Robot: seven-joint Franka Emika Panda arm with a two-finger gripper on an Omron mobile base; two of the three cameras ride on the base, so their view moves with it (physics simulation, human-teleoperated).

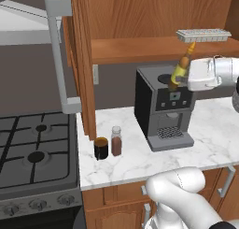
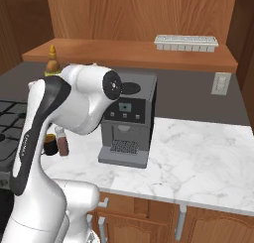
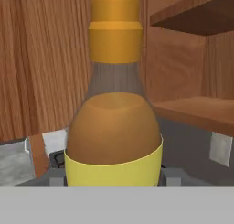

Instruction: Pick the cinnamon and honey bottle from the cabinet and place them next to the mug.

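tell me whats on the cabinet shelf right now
A white tray lies on the cabinet shelf. The honey bottle is off it, held in the gripper. The shelf's far left end is empty.

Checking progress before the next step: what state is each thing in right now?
honey bottle: tilted, held in the air in front and to the left of the coffee machine
gripper: shut on the honey bottle
cinnamon: upright on the counter, beside the mug
cabinet: door open
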